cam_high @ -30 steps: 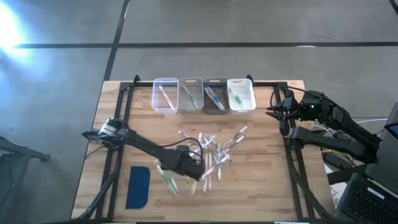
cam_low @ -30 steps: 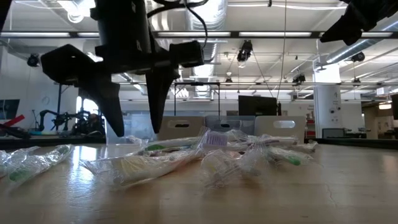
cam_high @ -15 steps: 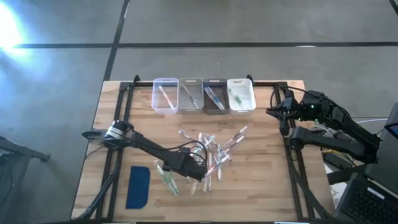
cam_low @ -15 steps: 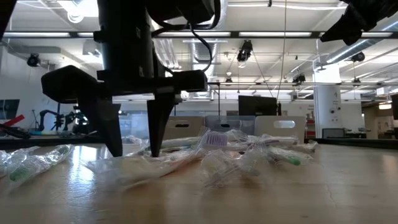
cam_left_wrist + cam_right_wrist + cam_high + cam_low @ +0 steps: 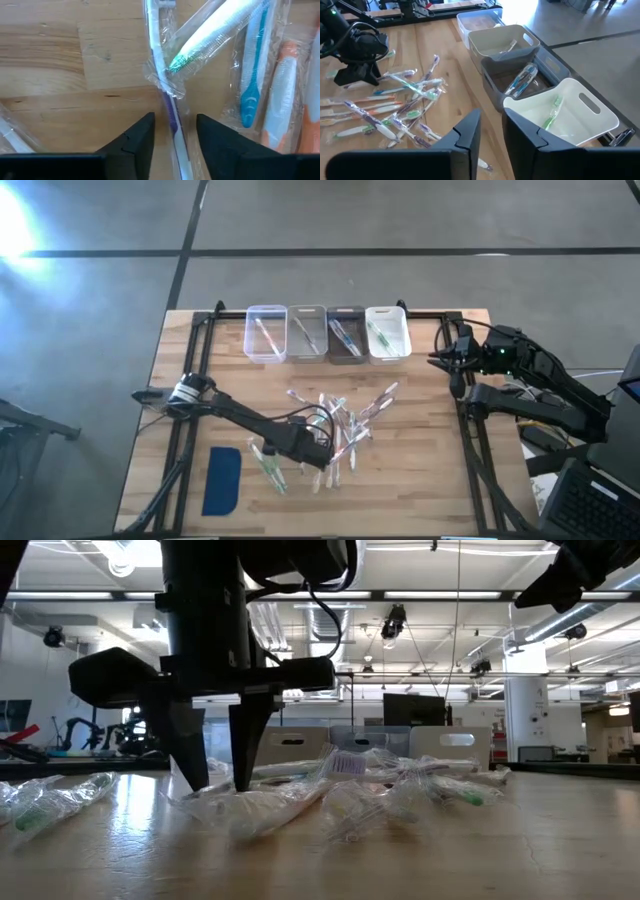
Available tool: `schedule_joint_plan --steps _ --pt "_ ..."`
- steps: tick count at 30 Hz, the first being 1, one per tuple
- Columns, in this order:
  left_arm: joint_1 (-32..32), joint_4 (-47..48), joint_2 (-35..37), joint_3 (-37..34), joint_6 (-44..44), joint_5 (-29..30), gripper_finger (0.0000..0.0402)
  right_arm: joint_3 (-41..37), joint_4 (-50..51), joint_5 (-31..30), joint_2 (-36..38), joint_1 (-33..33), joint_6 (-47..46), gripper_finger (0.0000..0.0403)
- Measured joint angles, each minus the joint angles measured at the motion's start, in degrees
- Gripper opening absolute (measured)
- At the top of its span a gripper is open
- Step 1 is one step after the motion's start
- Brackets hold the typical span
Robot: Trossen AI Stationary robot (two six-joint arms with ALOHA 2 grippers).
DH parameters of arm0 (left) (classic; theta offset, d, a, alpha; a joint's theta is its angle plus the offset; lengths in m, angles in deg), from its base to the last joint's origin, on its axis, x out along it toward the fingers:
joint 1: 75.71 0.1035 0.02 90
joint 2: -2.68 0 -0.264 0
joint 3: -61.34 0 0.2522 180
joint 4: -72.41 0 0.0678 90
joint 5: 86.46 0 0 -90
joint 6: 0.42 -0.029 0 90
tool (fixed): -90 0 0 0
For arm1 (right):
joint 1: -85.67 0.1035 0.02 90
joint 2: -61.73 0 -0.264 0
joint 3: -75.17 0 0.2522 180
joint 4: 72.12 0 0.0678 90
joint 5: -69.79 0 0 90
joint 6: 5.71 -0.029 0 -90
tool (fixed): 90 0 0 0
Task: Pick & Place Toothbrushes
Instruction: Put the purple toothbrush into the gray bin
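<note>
left gripper [image 5: 215, 785]: down at the near-left edge of the toothbrushes [image 5: 340, 430], fingers spread astride one wrapped purple-handled toothbrush [image 5: 172, 117], not pinching | right gripper [image 5: 440, 360]: raised at the table's far right, fingers slightly apart, holding nothing | toothbrushes: heaped mid-table, two in the dark grey bin and one in each other bin [image 5: 327, 333] at the far edge

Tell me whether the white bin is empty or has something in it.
Not empty. The white bin holds one wrapped toothbrush with a green accent, lying along its floor; the high view shows it too.
</note>
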Motion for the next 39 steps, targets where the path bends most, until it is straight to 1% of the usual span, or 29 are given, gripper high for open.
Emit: schedule_joint_plan --steps 4,8,13,16,19,24,26,28,33,36,39 --pt "0.0 0.7 0.0 0.0 0.3 -0.6 0.0110 0.0 0.0 0.0 0.0 0.0 0.0 0.0094" --pt "0.0 1.5 0.3 0.0 0.8 -2.4 0.0078 0.0 0.0 0.0 0.0 0.0 0.0 0.0105" --pt "0.0 2.7 1.4 0.0 1.8 -2.8 0.0037 0.0 0.0 0.0 0.0 0.0 0.0 0.0117" --pt "-0.2 5.0 2.8 0.0 2.3 -2.8 0.0018 0.0 0.0 0.0 0.0 0.0 0.0 0.0125" --pt "-0.2 8.3 4.6 0.0 2.6 -2.5 0.0016 0.0 0.0 0.0 0.0 0.0 0.0 0.0133" --pt "-0.3 13.2 7.7 0.0 2.5 -1.8 0.0027 0.0 0.0 0.0 0.0 0.0 0.0 0.0145" --pt "-0.3 13.6 9.3 0.0 1.1 0.8 0.0027 0.0 0.0 0.0 0.0 0.0 0.0 0.0150" --pt "-0.3 13.4 10.8 0.0 -0.5 5.0 0.0025 0.0 0.0 0.0 0.0 0.0 0.0 0.0155" --pt "-0.1 12.1 14.6 0.0 -5.3 20.4 0.0025 0.0 0.0 0.0 0.0 0.0 0.0 0.0166" --pt "0.6 10.4 16.5 0.0 -8.0 28.7 0.0024 0.0 0.0 0.0 0.0 0.0 0.0 0.0172" --pt "2.2 8.3 18.2 0.0 -12.9 34.5 0.0024 0.0 0.0 0.0 0.0 0.0 0.0 0.0179"
